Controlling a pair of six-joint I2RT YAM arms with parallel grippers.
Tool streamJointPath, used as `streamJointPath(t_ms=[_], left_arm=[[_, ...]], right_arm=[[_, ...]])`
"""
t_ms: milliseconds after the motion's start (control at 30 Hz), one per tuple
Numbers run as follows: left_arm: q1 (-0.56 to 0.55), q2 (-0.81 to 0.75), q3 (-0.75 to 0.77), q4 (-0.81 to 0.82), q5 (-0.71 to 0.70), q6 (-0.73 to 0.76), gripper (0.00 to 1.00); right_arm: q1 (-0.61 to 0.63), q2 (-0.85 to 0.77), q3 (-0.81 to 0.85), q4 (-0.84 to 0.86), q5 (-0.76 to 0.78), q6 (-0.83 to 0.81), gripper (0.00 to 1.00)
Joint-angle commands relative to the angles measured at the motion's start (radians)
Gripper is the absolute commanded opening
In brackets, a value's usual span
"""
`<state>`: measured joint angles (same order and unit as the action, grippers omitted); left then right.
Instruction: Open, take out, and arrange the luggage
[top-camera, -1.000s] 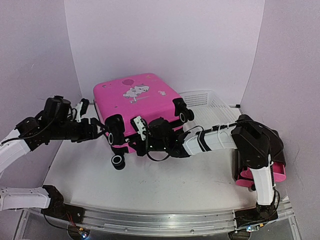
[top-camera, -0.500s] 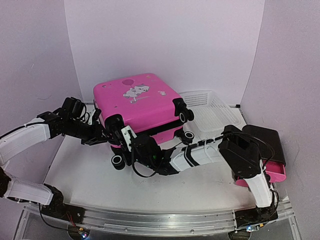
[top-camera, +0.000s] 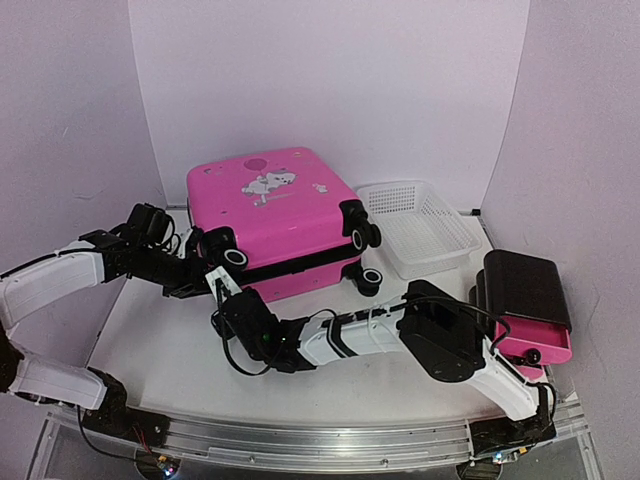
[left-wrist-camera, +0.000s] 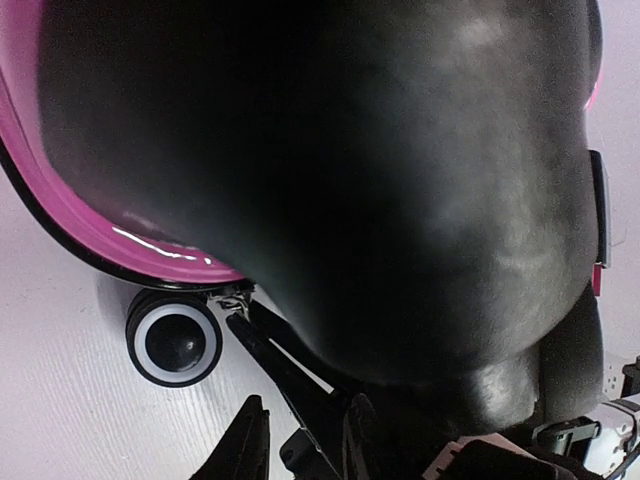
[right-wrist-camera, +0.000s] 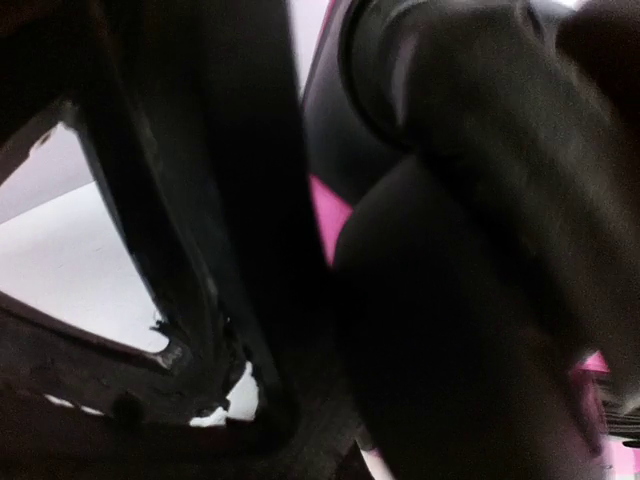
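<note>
The left gripper (top-camera: 200, 275) is pressed against the near-left corner of the pink suitcase (top-camera: 275, 215), just beside one of its small black-and-white wheels (top-camera: 235, 257). Its wrist camera is filled by a dark, blurred mass, and the overhead view is too crowded there, so I cannot tell whether the fingers are apart or clamped on anything.

The right gripper (top-camera: 222, 298) has its fingers together. It sits just below and beside the left one, at the end of an arm stretched across the table (top-camera: 150, 350) from the near-right corner. Its own camera shows only blurred black shapes and a sliver of pink, so whether anything is pinched between the fingers cannot be made out.

The suitcase lies flat toward the back-left of the table with its lid shut and the cartoon stickers (top-camera: 272, 183) facing up. The black zipper band (top-camera: 300, 262) runs along the near side, and two more wheels stand at its right end.

A white mesh basket (top-camera: 420, 225) sits just beside that end, toward the back-right corner. A small black cabinet (top-camera: 525, 290) with a pink drawer (top-camera: 535, 345) pulled out stands at the right edge, partly behind the right arm's elbow.
</note>
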<state>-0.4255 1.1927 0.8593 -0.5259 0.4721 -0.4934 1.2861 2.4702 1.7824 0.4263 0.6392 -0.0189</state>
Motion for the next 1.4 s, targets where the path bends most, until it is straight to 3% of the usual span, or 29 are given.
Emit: streamJointPath(t_ms=[0,200,333,400,467,600,767,933,1167,1267,1367], left_arm=[[-0.009,-0.022,0.010,0.110,0.012,0.037,0.27],[-0.006,-0.183,-0.027,-0.049,-0.287,0.033,0.46],[0.013,-0.245,-0.024,-0.142,-0.364,0.038,0.54],[0.031,-0.257,-0.030,-0.153,-0.328,0.035,0.55],[0.051,-0.261,-0.037,-0.152,-0.281,0.027,0.57],[0.085,-0.255,-0.075,-0.095,-0.194,0.010,0.59],[0.116,-0.217,-0.168,0.149,-0.045,-0.003,0.58],[0.116,-0.174,-0.270,0.386,-0.042,0.056,0.62],[0.115,-0.061,-0.296,0.567,-0.099,0.101,0.40],[0.116,-0.011,-0.325,0.668,-0.112,0.106,0.36],[0.115,0.025,-0.372,0.785,-0.097,0.090,0.39]], right_arm=[[0.074,0.029,0.186,0.019,-0.059,-0.090,0.00],[0.072,0.102,0.267,0.019,-0.147,-0.081,0.03],[0.068,0.103,0.268,0.020,-0.217,-0.073,0.12],[0.068,0.052,0.203,0.010,-0.218,-0.054,0.27],[0.067,-0.039,0.071,-0.021,-0.219,-0.021,0.48],[0.059,-0.242,-0.142,-0.168,-0.270,0.077,0.79],[0.019,-0.450,-0.282,-0.362,-0.357,0.198,0.95],[-0.050,-0.520,-0.357,-0.400,-0.443,0.293,0.98],[-0.083,-0.528,-0.365,-0.400,-0.474,0.302,0.98],[-0.098,-0.526,-0.349,-0.398,-0.491,0.310,0.98],[-0.099,-0.515,-0.316,-0.398,-0.481,0.308,0.98]])
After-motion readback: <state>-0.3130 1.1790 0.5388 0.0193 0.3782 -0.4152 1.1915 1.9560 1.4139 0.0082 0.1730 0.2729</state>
